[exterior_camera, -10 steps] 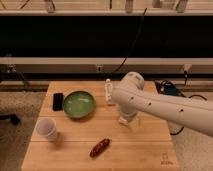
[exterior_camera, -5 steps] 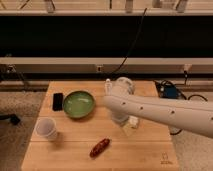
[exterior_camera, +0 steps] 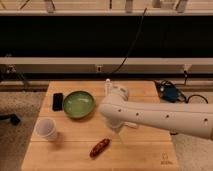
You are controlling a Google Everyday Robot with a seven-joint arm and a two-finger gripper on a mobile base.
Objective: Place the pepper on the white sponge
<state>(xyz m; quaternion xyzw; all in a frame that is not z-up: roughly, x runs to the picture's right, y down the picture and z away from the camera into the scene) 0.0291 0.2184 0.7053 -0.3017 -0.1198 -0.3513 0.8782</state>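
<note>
Scanning the light wooden tabletop (exterior_camera: 150, 155) left to right. First up, a white paper-looking cup (exterior_camera: 46, 129), left of the round green bowl (exterior_camera: 79, 104) and nearer the front edge, probably just clutter.

Then a flat black rectangular slab (exterior_camera: 58, 101), phone-ish, just beside the bowl's left rim.

Next, the small glossy dark-red pepper (exterior_camera: 99, 147), lying loose in front of the bowl and a bit to its right. Touched by nothing, so not picked up yet.

Behind the bowl's right side, a slim upright white bottle (exterior_camera: 107, 86).

Right of the bowl, the two-finger gripper (exterior_camera: 115, 128), hanging low with jaws spread and empty, presumably getting lined up for a drop onto the pepper.

Further right of the bowl, a whitish sliver of the soft white sponge (exterior_camera: 131, 125), peeking out from under the fat white robot arm (exterior_camera: 165, 117) and mostly hidden by it. Guessing only a short hop from pepper to sponge once grabbed.
</note>
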